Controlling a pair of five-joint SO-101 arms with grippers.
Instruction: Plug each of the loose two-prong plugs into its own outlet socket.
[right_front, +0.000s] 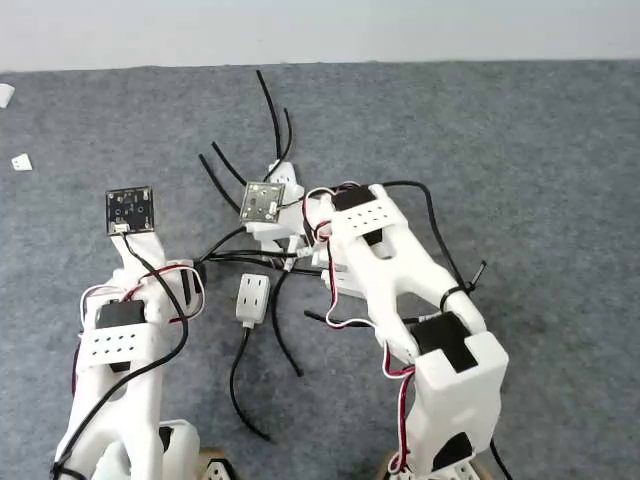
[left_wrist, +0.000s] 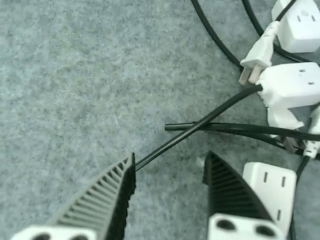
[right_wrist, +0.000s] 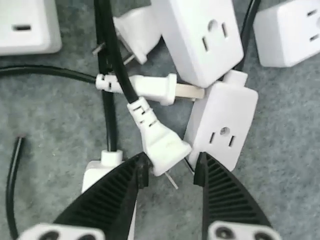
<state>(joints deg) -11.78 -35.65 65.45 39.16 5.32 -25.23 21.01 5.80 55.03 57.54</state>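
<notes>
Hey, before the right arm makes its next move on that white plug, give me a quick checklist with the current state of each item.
1. The right pincer straddles the white plug: ok.
2. Jaws shut on that plug: not ok, a gap shows on one side.
3. An outlet lies beside the plug, slots facing up: ok.
4. The plug's black cable runs free: not ok, it crosses a second plug.
5. The left pincer is open and holds nothing: ok.
</notes>
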